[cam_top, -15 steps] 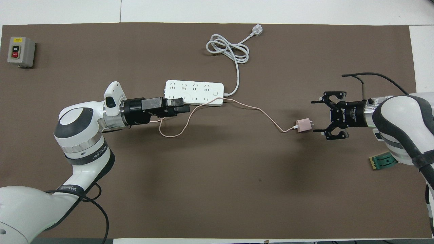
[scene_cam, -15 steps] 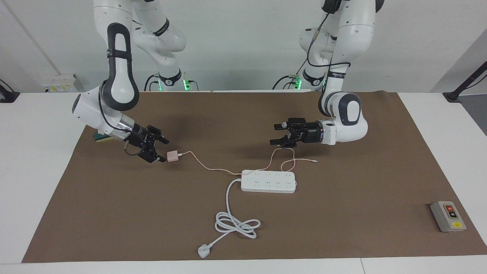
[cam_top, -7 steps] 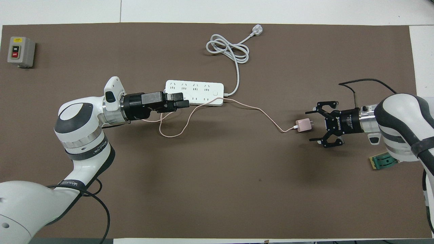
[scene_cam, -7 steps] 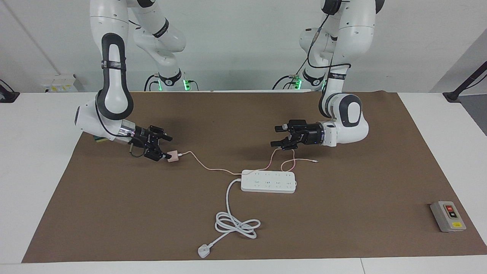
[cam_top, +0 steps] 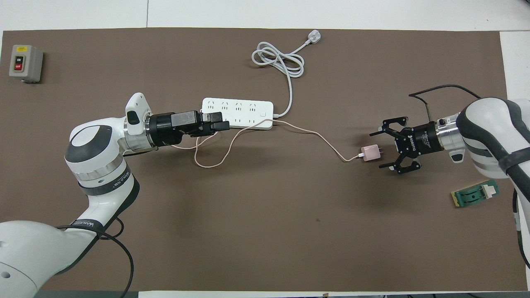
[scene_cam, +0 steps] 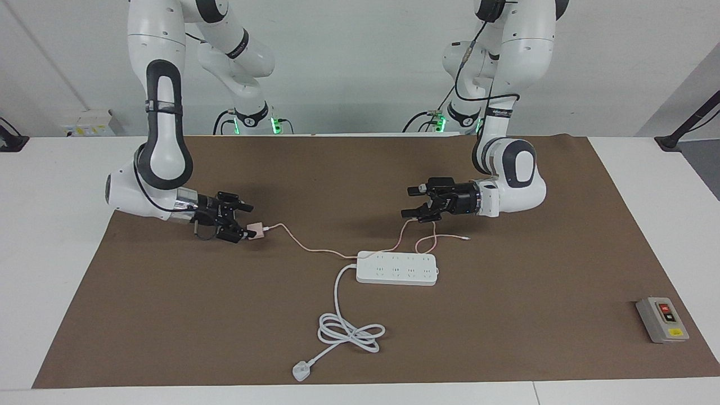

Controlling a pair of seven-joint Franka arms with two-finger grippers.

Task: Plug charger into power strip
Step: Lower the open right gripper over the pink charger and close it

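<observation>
The pale-pink charger (scene_cam: 256,231) lies on the brown mat toward the right arm's end, its prongs pointing at my right gripper (scene_cam: 244,223). That gripper is open and low over the mat, with its fingertips on either side of the prong end; this also shows in the overhead view, where the gripper (cam_top: 379,150) faces the charger (cam_top: 371,153). The thin pink cable (cam_top: 314,134) runs to the white power strip (scene_cam: 396,269) at mid-table (cam_top: 237,112). My left gripper (scene_cam: 407,202) is open and empty, hovering over the cable loops beside the strip's end (cam_top: 225,125).
The strip's thick white cord coils farther from the robots and ends in a three-pin plug (scene_cam: 302,371). A grey switch box (scene_cam: 662,319) sits at the left arm's end. A small green part (cam_top: 474,194) lies near the right arm's elbow.
My right gripper has dropped lower and moved in on the charger's prong end, still open. The left gripper has barely moved.
</observation>
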